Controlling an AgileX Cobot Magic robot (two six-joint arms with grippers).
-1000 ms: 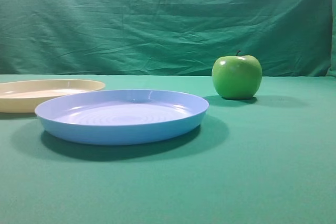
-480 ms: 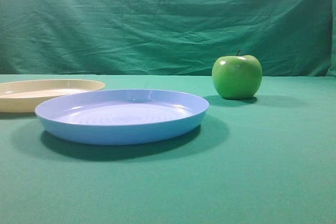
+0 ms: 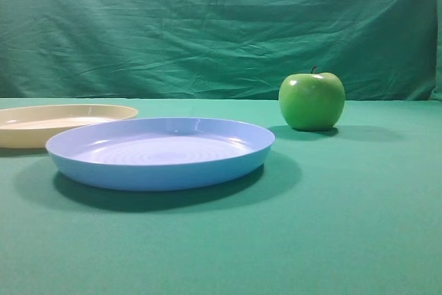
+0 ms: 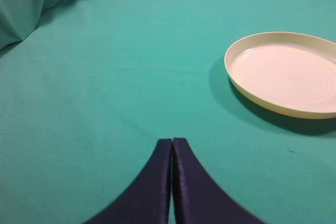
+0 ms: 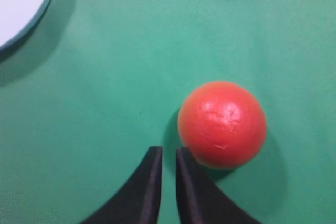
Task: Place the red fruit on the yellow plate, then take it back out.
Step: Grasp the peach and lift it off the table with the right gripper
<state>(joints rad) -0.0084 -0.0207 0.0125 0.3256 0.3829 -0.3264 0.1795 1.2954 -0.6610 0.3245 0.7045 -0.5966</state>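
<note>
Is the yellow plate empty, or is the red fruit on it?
Empty. The left wrist view shows the yellow plate with a bare inside; the right wrist view shows the red fruit lying on the green cloth.

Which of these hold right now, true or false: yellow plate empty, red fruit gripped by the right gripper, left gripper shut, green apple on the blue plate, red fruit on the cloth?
1. The pale yellow round plastic plate is empty. True.
2. The round red fruit is gripped by the right gripper. False: it lies beside the fingertips, to their right, with nothing between the narrowly parted jaws.
3. The left gripper is shut. True: its fingers meet.
4. The shiny green apple sits on the light blue round plate. False: it stands on the green cloth behind and to the right of that plate.
5. The red fruit rests on the cloth. True.
</note>
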